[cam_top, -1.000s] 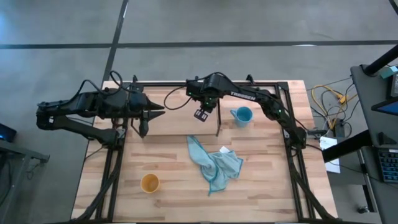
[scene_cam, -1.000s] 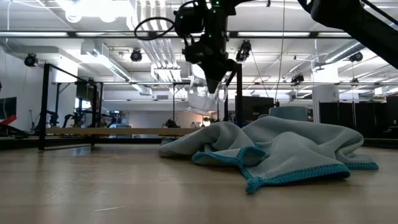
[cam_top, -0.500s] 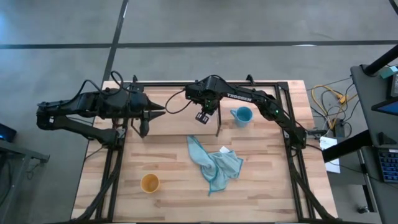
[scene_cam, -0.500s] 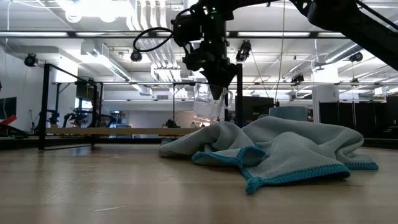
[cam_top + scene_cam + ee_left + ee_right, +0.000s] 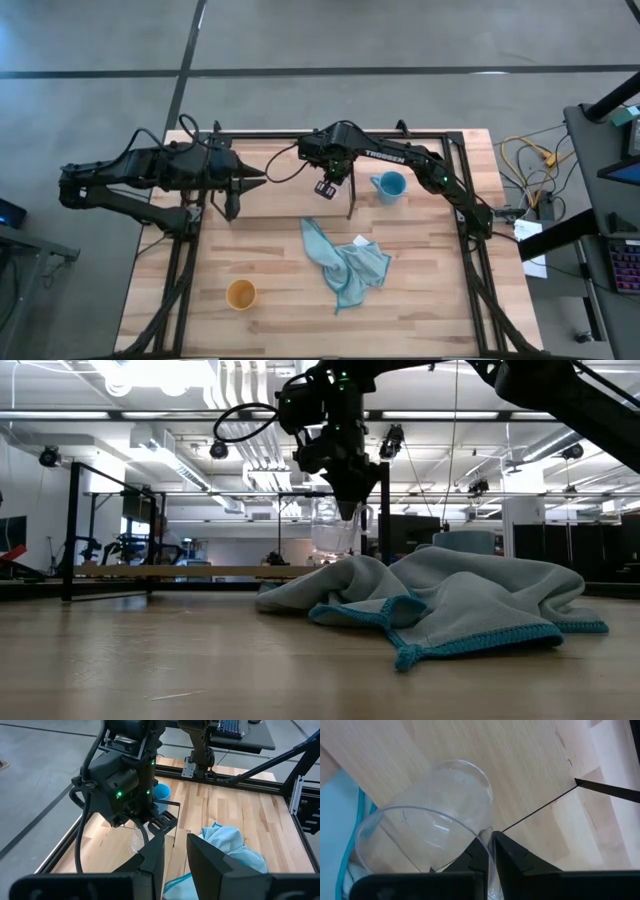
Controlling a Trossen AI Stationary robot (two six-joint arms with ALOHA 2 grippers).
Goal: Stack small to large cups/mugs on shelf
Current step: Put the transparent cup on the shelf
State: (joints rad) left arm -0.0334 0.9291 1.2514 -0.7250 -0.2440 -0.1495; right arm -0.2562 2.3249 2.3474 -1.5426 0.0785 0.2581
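My right gripper (image 5: 325,186) is shut on the small clear glass cup (image 5: 335,536) and holds it above the shelf's light-wood board (image 5: 280,200), close to the black divider rod (image 5: 383,510). The cloth hides the cup's base in the low view, so I cannot tell whether it touches the board. The light blue mug (image 5: 390,185) stands on the tabletop right of the rod. The yellow-orange cup (image 5: 240,294) stands upright near the table's front left. My left gripper (image 5: 175,851) is open and empty at the shelf's left end, pointing toward the right gripper. My right gripper pinches the glass cup's rim wall (image 5: 487,837), one finger (image 5: 479,856) inside the cup and the other (image 5: 512,854) outside. The fingers come from above, pointing down. The cup hangs nearly upright below them, mouth up.
A crumpled light blue cloth (image 5: 345,262) lies on the table's middle, in front of the shelf. The black frame rails (image 5: 185,270) run along the table's left and right sides. Cables lie off the table's right edge (image 5: 530,160).
My right gripper has gone down toward the shelf board with the glass cup. The cup, which hung tilted a second ago, now hangs nearly upright and lower.
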